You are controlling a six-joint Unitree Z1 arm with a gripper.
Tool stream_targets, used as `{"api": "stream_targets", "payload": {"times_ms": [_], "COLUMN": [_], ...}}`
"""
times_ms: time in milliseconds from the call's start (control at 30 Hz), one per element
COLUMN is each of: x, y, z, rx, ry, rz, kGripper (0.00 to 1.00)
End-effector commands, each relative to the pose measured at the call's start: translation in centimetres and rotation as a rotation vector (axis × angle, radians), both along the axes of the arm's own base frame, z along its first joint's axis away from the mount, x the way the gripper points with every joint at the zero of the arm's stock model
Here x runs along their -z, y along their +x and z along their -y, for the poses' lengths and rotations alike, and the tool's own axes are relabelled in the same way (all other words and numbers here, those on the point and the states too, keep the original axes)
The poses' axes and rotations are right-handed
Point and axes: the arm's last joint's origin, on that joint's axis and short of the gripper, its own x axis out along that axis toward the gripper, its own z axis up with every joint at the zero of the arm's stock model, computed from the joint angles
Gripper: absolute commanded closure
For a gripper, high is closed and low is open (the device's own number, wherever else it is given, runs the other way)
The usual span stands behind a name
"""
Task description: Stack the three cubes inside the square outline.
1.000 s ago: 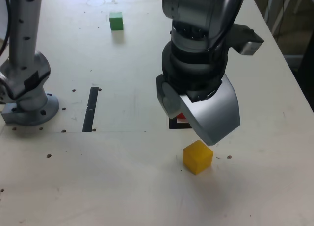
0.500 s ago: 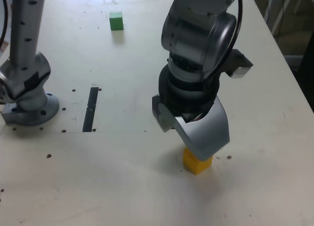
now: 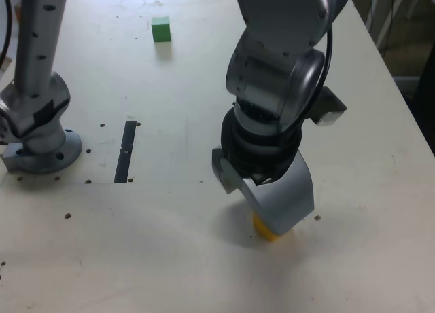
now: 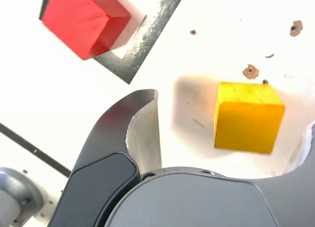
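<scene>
In the wrist view the yellow cube (image 4: 248, 117) rests on the table between the open jaws of my gripper (image 4: 232, 111), with a gap on each side. The red cube (image 4: 83, 20) sits inside the black square outline (image 4: 147, 40) just beyond. In the exterior view my gripper (image 3: 265, 214) is low over the yellow cube (image 3: 266, 231), of which only a sliver shows. There the arm hides the red cube and the outline. The green cube (image 3: 160, 28) stands alone at the table's far side.
A narrow black strip (image 3: 126, 151) lies on the table toward the exterior view's left. The arm's grey base (image 3: 37, 146) is bolted at the left edge. Small screw holes dot the white tabletop (image 3: 380, 191).
The gripper has come down over the yellow cube, which was fully visible a second ago and is now almost covered. The jaws stayed open. The cubes have not moved.
</scene>
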Motion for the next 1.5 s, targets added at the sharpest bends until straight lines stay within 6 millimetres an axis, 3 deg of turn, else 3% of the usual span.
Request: {"api": "stream_targets", "payload": {"times_ms": [0,500,800,1067,1200,1233,1467], "x": [0.7,1.3,1.3,1.8,2.1,2.1,2.3], "y": [0.1,0.6,1.0,1.4,1.5,1.6,1.9], "z": [0.0,0.3,0.6,0.9,1.0,1.1,1.5], "rx": [-0.001,-0.001,0.000,0.006,0.010,0.014,0.048], "ry": [0.001,-0.010,-0.041,-0.045,-0.047,-0.054,-0.110], "rz": [-0.004,0.008,0.014,0.010,0.006,0.007,-0.004], "kGripper": [0.01,0.07,0.02,0.14,0.30,0.31,0.01]}}
